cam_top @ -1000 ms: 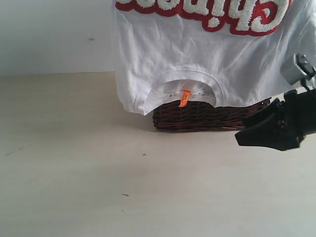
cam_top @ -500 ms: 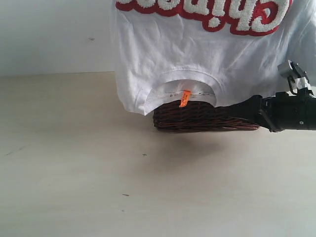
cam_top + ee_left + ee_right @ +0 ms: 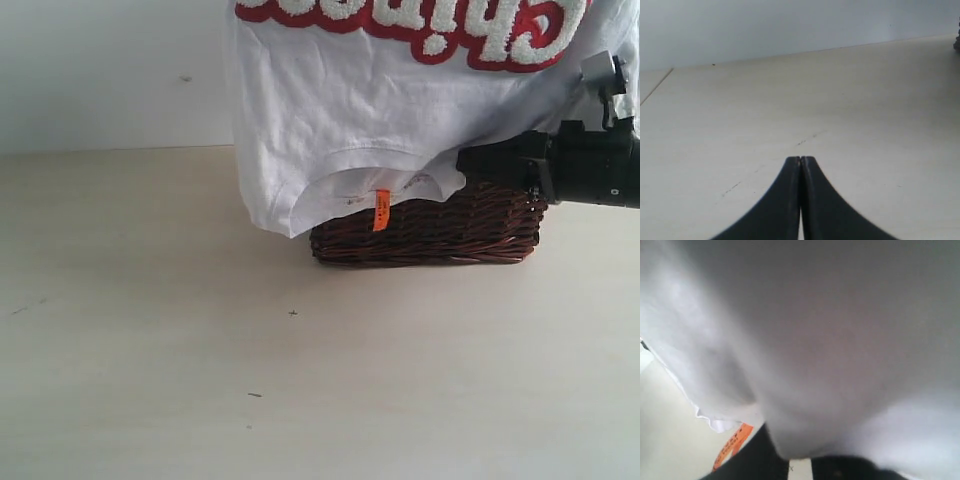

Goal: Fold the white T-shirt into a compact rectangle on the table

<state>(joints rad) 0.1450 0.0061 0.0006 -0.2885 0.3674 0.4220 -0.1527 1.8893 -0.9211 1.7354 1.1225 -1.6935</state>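
Saw bare table [image 3: 120, 350] across the whole left side, pale beige with a few dark specks. Found left gripper [image 3: 800, 160] clenched, jaws pressed flat together, nothing between them, well above the tabletop in its wrist view.

Noted the white T-shirt [image 3: 340, 110] hanging upside down at upper centre, top cut off by the frame edge, not lying on the table. Read red-outlined lettering [image 3: 430, 25] inverted along the top. Marked ribbed collar [image 3: 395, 178] at the lowest part, small orange neck tag [image 3: 381, 210] dangling from it. Could not tell whether the cloth touched anything beneath.

Logged dark wicker basket [image 3: 440, 235] on the table under and behind the collar, left end covered by the shirt's hanging corner.

Found right gripper [image 3: 468, 162] reaching in from the right edge, tip buried in the cloth just beside the collar. Saw, in its wrist view, white fabric bunched between the dark fingers [image 3: 755, 460]: pinched on the shirt, by the look of it.
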